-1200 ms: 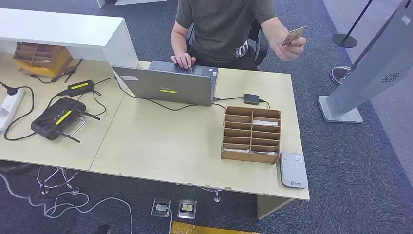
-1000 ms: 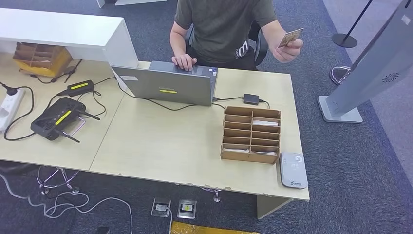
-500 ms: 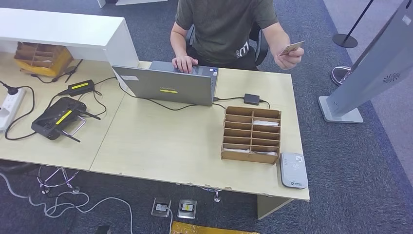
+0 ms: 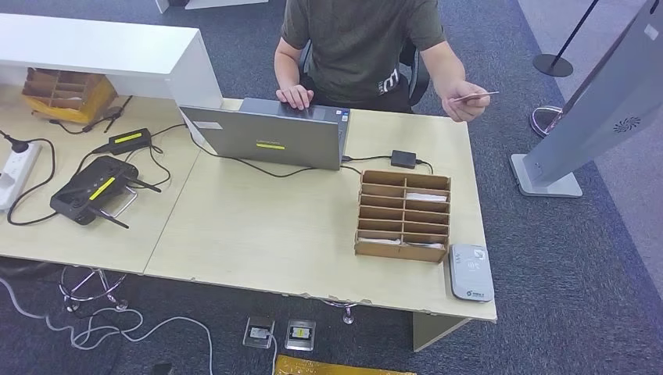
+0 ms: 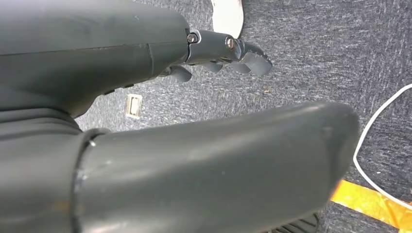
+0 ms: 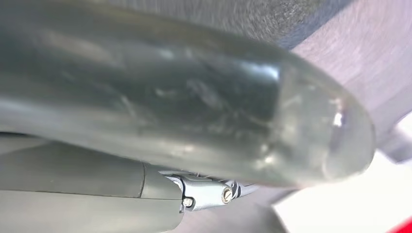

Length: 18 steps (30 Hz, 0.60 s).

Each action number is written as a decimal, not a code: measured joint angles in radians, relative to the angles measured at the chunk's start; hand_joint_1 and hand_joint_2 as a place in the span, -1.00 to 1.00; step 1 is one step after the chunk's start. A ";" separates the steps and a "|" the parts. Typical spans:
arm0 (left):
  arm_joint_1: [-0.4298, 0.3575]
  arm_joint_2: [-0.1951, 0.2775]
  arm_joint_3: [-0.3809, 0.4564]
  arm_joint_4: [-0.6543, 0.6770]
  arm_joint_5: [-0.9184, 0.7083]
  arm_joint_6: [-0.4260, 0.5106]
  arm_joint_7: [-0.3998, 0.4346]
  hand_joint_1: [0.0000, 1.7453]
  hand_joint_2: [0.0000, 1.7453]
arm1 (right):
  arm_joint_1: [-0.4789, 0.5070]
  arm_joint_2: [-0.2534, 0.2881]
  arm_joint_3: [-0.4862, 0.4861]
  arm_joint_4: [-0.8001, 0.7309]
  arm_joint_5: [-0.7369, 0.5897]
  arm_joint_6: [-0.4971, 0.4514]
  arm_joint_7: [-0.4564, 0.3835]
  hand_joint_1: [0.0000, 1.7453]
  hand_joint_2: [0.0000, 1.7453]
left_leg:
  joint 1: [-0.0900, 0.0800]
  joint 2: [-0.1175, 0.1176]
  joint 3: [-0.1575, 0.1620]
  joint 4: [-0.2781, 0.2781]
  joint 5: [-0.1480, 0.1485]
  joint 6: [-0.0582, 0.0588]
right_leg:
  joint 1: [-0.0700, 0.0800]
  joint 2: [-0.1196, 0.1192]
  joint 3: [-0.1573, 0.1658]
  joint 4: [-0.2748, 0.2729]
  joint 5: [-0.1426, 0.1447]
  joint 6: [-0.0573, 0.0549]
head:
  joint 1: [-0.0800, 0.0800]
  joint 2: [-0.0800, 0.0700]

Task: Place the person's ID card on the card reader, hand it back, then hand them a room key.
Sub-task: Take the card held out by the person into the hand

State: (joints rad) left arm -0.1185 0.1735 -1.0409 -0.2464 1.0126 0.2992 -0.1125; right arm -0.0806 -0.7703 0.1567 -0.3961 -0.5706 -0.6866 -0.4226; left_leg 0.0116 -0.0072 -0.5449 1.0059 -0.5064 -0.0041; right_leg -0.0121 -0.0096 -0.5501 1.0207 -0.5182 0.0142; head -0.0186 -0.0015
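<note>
Right hand [image 6: 204, 145] grip state unreadable, so we reach up and pinch the ID card [image 4: 474, 97] flat at its free edge.

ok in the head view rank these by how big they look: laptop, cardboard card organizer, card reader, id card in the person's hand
1. Laptop, about level with the next.
2. Cardboard card organizer; too close to the laptop to rank firmly.
3. Card reader, clearly smaller.
4. ID card, seen nearly edge-on as a thin sliver, so it looks smallest.
</note>
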 joint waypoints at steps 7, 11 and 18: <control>0.002 -0.003 0.004 0.000 -0.006 0.015 0.006 -1.00 -1.00 | 0.027 0.076 -0.545 -0.643 0.851 0.020 0.443 -1.00 -1.00 | -0.006 -0.027 0.001 0.001 0.011 0.005 | -0.007 -0.026 -0.008 0.003 -0.002 0.003 | -0.003 0.000; 0.012 -0.003 0.004 0.000 -0.010 0.024 0.015 -1.00 -1.00 | 0.024 0.072 -0.715 -0.855 0.886 0.036 0.540 -1.00 -1.00 | -0.005 -0.029 0.003 0.001 0.011 0.004 | -0.006 -0.028 -0.007 0.002 -0.002 0.003 | -0.003 0.000; 0.008 -0.003 0.008 0.001 -0.004 0.022 0.014 -1.00 -1.00 | 0.031 0.071 -0.823 -1.138 0.882 0.014 0.583 -1.00 -1.00 | -0.007 -0.008 0.008 0.001 0.007 0.004 | -0.007 -0.007 -0.007 0.002 0.000 0.005 | -0.003 0.000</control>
State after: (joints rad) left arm -0.1105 0.1704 -1.0330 -0.2457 1.0083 0.3216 -0.0981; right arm -0.0500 -0.6991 -0.6660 -1.5337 0.3110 -0.6728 0.1604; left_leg 0.0046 -0.0154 -0.5372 1.0064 -0.4996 -0.0004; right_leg -0.0190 -0.0169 -0.5572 1.0222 -0.5183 0.0190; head -0.0218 -0.0015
